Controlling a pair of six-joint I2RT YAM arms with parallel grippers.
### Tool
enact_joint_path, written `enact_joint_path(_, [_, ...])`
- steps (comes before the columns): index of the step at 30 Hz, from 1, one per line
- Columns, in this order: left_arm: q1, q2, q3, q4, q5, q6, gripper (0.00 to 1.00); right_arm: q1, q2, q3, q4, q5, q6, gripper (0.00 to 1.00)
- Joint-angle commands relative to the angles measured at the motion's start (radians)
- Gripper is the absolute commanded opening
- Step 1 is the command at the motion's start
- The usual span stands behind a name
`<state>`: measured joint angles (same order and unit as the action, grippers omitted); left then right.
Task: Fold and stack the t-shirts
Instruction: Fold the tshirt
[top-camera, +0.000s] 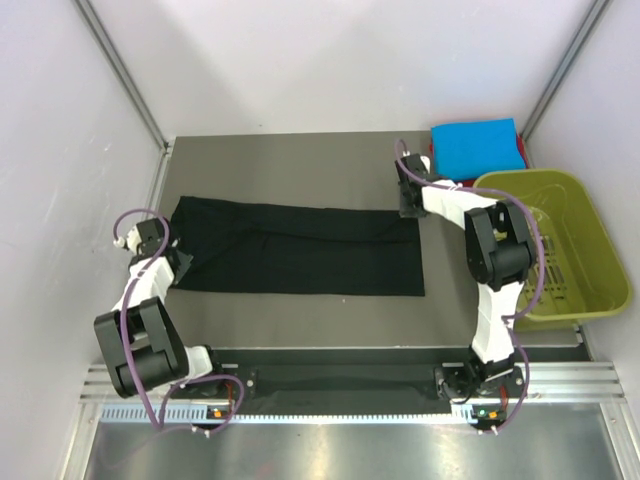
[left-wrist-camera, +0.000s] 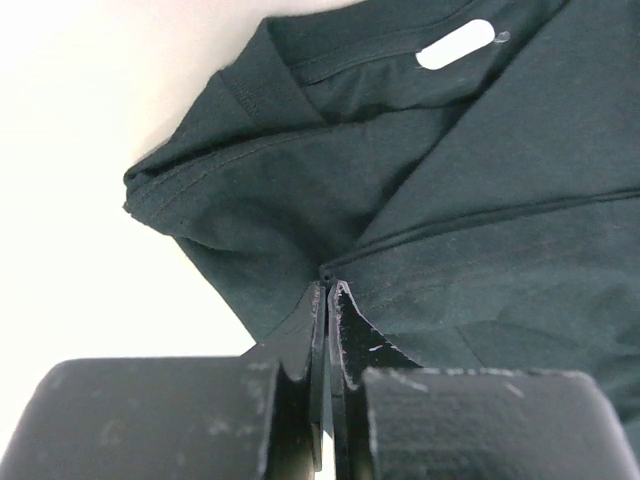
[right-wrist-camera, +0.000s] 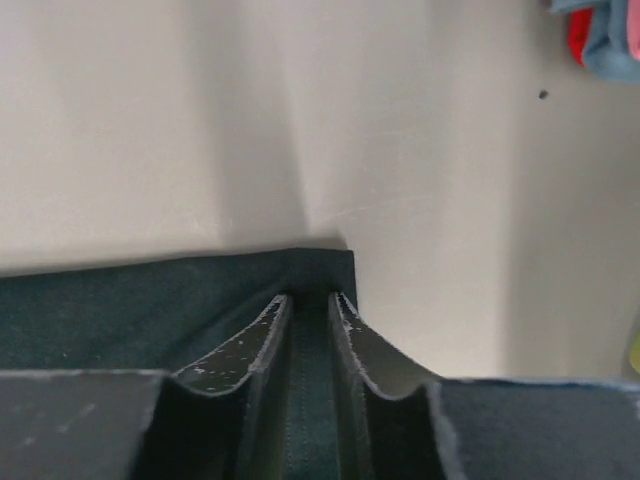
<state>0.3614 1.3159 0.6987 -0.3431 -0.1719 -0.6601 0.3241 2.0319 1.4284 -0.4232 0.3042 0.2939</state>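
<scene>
A large black t-shirt (top-camera: 300, 250) lies folded into a long band across the table. My left gripper (top-camera: 172, 258) is at its left, collar end. In the left wrist view the gripper (left-wrist-camera: 328, 288) is shut, pinching a fold of the black cloth (left-wrist-camera: 480, 200) below the white neck label (left-wrist-camera: 455, 45). My right gripper (top-camera: 408, 208) is at the band's far right corner. In the right wrist view the gripper (right-wrist-camera: 310, 297) is slightly open over the shirt's hem (right-wrist-camera: 120, 310), which runs between the fingers. A folded bright blue t-shirt (top-camera: 478, 146) lies on a red one (top-camera: 434, 150) at the back right.
An olive-green plastic basket (top-camera: 590, 240) stands at the right edge, just right of my right arm. The stack's edge shows at the top right of the right wrist view (right-wrist-camera: 610, 50). White walls enclose the grey table (top-camera: 300, 170) at the back and both sides.
</scene>
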Motion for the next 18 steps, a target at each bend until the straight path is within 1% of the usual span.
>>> enact_joint_path(1, [0.007, -0.056, 0.016, 0.021, 0.017, 0.019, 0.0, 0.006, -0.082, 0.027, -0.062, 0.035, 0.005, 0.23])
enact_joint_path(5, [0.005, -0.105, 0.062, 0.003, 0.026, 0.059, 0.0, 0.067, -0.154, 0.059, -0.043, -0.048, -0.018, 0.27])
enact_joint_path(8, [0.004, -0.162, 0.09, 0.013, 0.041, 0.077, 0.0, 0.172, -0.177, 0.087, 0.017, -0.12, -0.036, 0.3])
enact_joint_path(11, [0.007, -0.162, 0.085, -0.011, 0.008, 0.038, 0.0, 0.223, -0.159, 0.119, 0.018, -0.157, -0.01, 0.31])
enact_joint_path(12, [0.005, -0.159, 0.097, -0.039, -0.047, 0.019, 0.0, 0.252, -0.151, 0.139, 0.015, -0.158, -0.007, 0.31])
enact_joint_path(14, [0.005, -0.158, 0.11, -0.13, -0.15, -0.048, 0.04, 0.276, -0.136, 0.152, 0.008, -0.159, 0.001, 0.31])
enact_joint_path(15, [0.005, -0.162, 0.114, -0.143, -0.22, -0.061, 0.1, 0.291, -0.133, 0.155, 0.006, -0.158, 0.004, 0.31])
enact_joint_path(17, [0.004, -0.184, 0.145, -0.149, -0.236, -0.047, 0.14, 0.302, -0.133, 0.15, 0.001, -0.166, 0.004, 0.31])
enact_joint_path(18, [0.004, -0.191, 0.157, -0.148, -0.209, -0.033, 0.15, 0.3, -0.136, 0.149, 0.001, -0.172, 0.004, 0.31])
